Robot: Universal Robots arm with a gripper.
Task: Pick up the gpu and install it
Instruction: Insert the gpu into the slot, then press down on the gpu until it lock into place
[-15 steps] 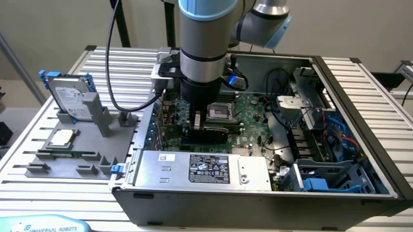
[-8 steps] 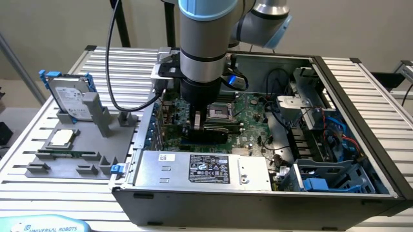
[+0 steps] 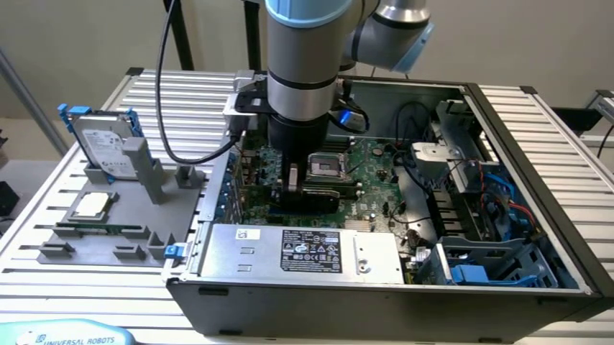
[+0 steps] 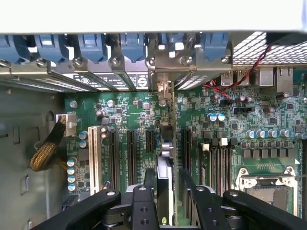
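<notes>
Gpu (image 4: 165, 160): judged light, stiff and thin, with a bare circuit-board edge and fragile soldered parts. Best taken by its two flat faces near the upper edge, away from the contact fingers. Judged likely to tip if nudged sideways, and unfit for any twisting once in a slot.

Stood on edge, upright, in an expansion slot of the motherboard (image 4: 230, 120). Ran lengthwise toward the rear wall of the computer case (image 3: 384, 305), with its metal bracket (image 4: 165, 88) up against the row of slot covers there. Whether fully seated could not be told.

Lay straight between the two fingers of the gripper (image 4: 168, 178). Straddled by them, one to each flat face. Left finger pad just beside the card; on the other side a sliver of green board showed between card and pad. Jaws therefore read as parted a little, not visibly clamped on anything.

Swept across the exterior view from its left:
- Near the table's left edge, a grey fixture tray (image 3: 144, 251) with a hard drive (image 3: 101, 147) propped upright at its far end.
- A processor (image 3: 91, 205) lying flat at mid-tray, and a memory strip (image 3: 96, 230) just nearer the front edge.
- Next, the open case, with the arm plunged down over the motherboard's middle.
- A power supply (image 3: 298, 251) along the case's front wall.
- At the case's right front corner, a drive cage (image 3: 489, 262) with blue latches.
</notes>
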